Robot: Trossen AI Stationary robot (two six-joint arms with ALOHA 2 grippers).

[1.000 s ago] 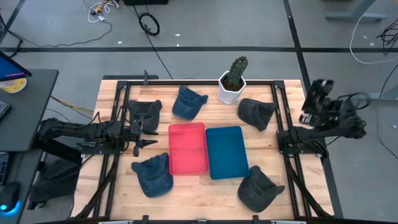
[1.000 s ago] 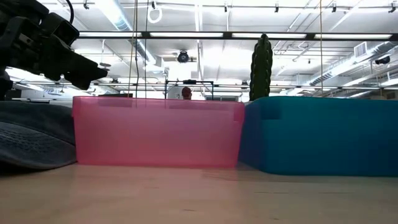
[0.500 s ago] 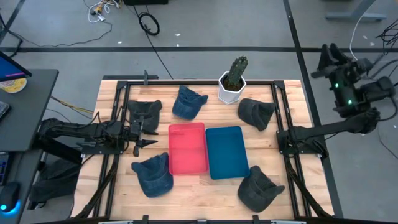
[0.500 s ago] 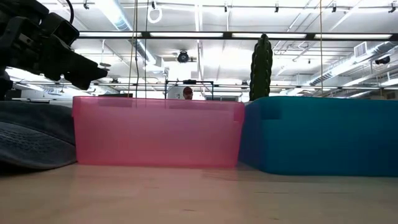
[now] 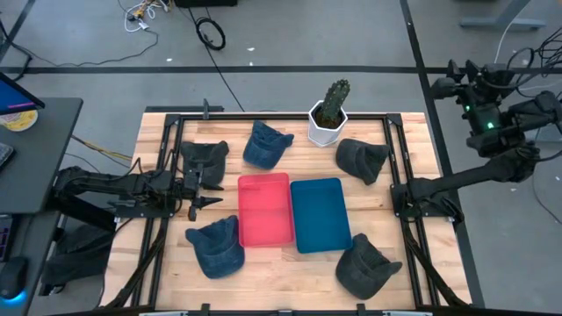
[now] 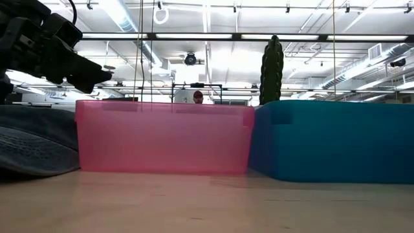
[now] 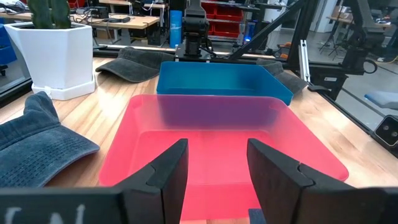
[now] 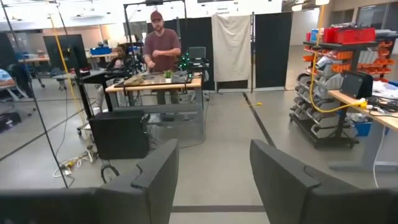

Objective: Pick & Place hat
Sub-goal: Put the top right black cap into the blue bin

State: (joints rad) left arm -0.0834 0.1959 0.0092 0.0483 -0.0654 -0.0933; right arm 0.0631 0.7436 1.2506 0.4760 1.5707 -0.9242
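Observation:
Several caps lie crown-up on the wooden table: dark grey ones [image 5: 204, 156], [image 5: 362, 160], [image 5: 364, 266] and blue denim ones [image 5: 265, 143], [image 5: 217, 247]. The near-left denim cap also shows in the low view [image 6: 32, 139]. A red bin [image 5: 265, 209] and a blue bin [image 5: 320, 213] stand side by side at the middle. My left gripper [image 5: 209, 186] [image 7: 217, 168] hovers open just left of the red bin [image 7: 211, 143], facing it. My right gripper [image 5: 443, 85] [image 8: 214, 180] is open, raised beyond the table's far right corner, facing the room.
A cactus in a white pot [image 5: 329, 114] stands at the far edge between two caps and shows in the left wrist view [image 7: 53, 50]. Black frame rails [image 5: 399, 175] run along the table's sides. People stand at desks in the room beyond [image 8: 163, 50].
My right arm has swung up and away from the table's right edge toward the far right corner, and its gripper now points out into the room. The left arm, the caps and the bins have stayed put.

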